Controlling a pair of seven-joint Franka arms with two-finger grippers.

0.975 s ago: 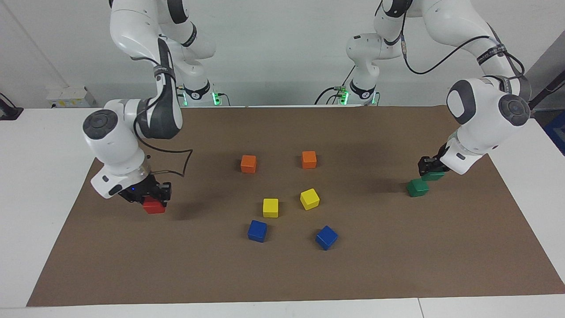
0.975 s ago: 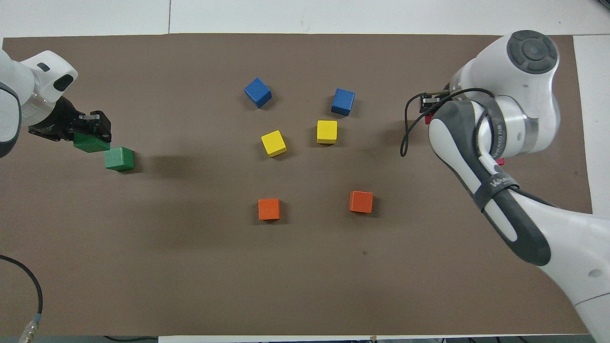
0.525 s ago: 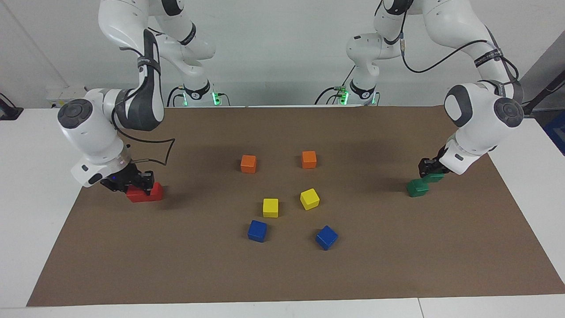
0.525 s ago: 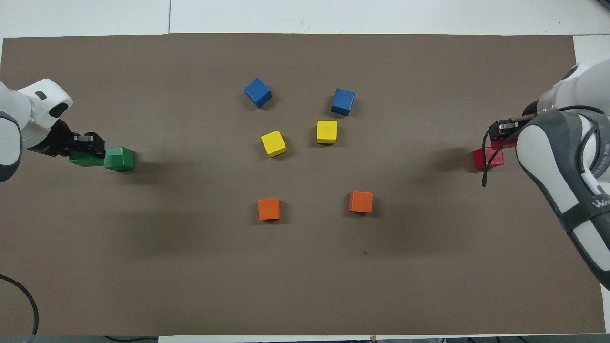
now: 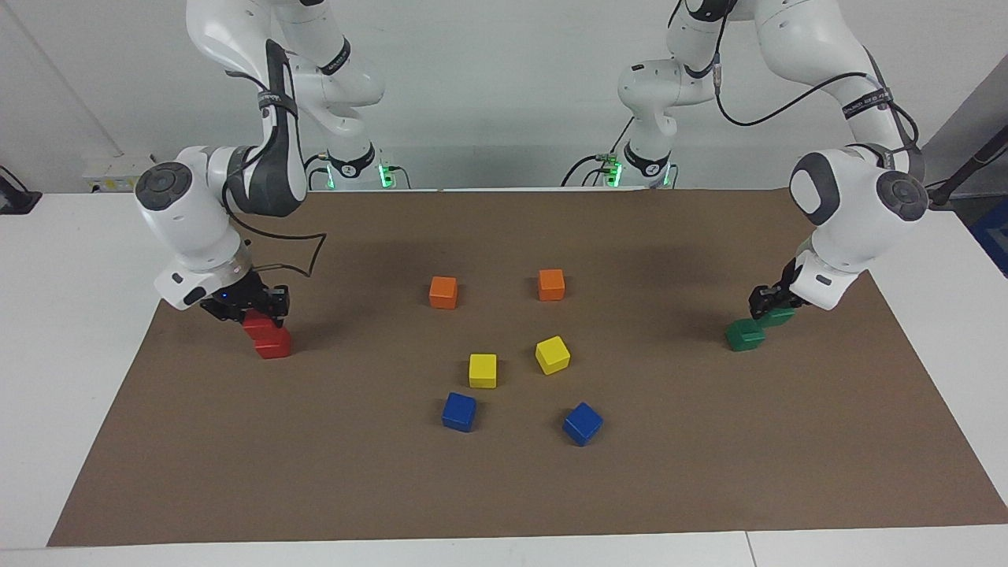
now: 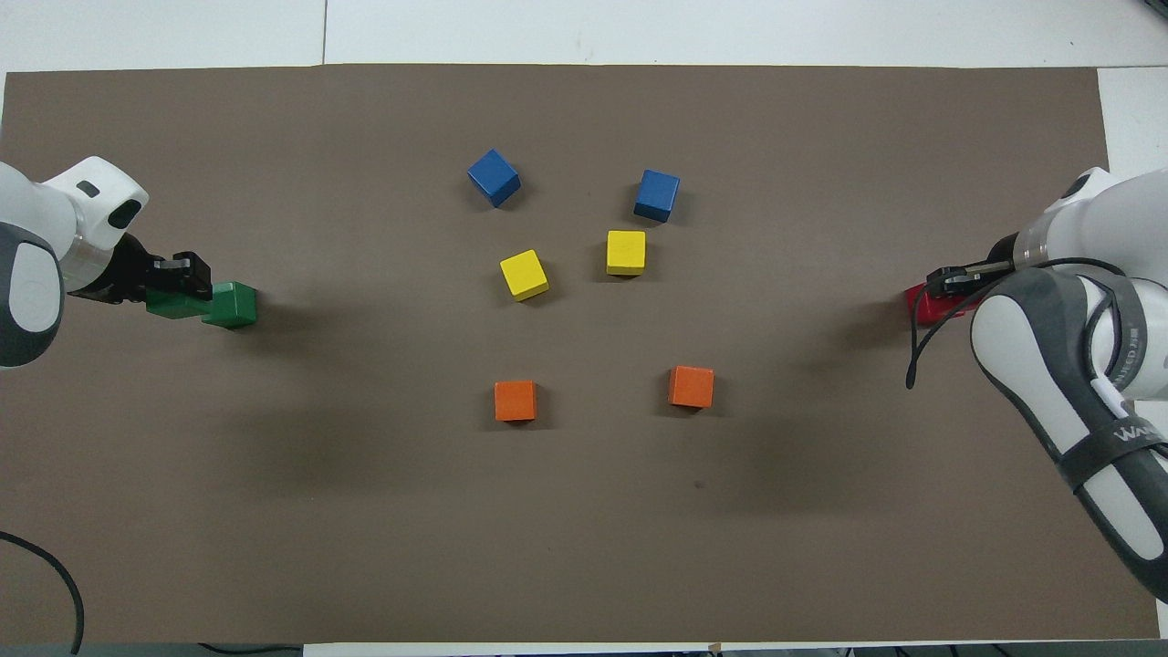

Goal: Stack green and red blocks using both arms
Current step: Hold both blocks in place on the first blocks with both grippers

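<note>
My right gripper (image 5: 256,313) is shut on a red block (image 5: 253,324) just above the brown mat, at the right arm's end of the table. The held block hangs above a second red block (image 5: 274,345) lying on the mat. In the overhead view the right gripper (image 6: 954,278) covers most of the red blocks (image 6: 923,306). My left gripper (image 5: 770,309) is shut on a green block (image 5: 778,316), low over the mat, above a second green block (image 5: 744,335). From overhead the left gripper (image 6: 182,278) and its held green block (image 6: 175,304) adjoin the lying green block (image 6: 233,305).
In the middle of the mat (image 5: 504,488) lie two orange cubes (image 5: 443,292) (image 5: 551,284), two yellow cubes (image 5: 483,370) (image 5: 552,354) and two blue cubes (image 5: 459,411) (image 5: 582,424). White table borders the mat on all sides.
My right gripper swung toward the right arm's end of the table with its red block, then moved over the second red block. My left gripper edged its green block closer to the lying one.
</note>
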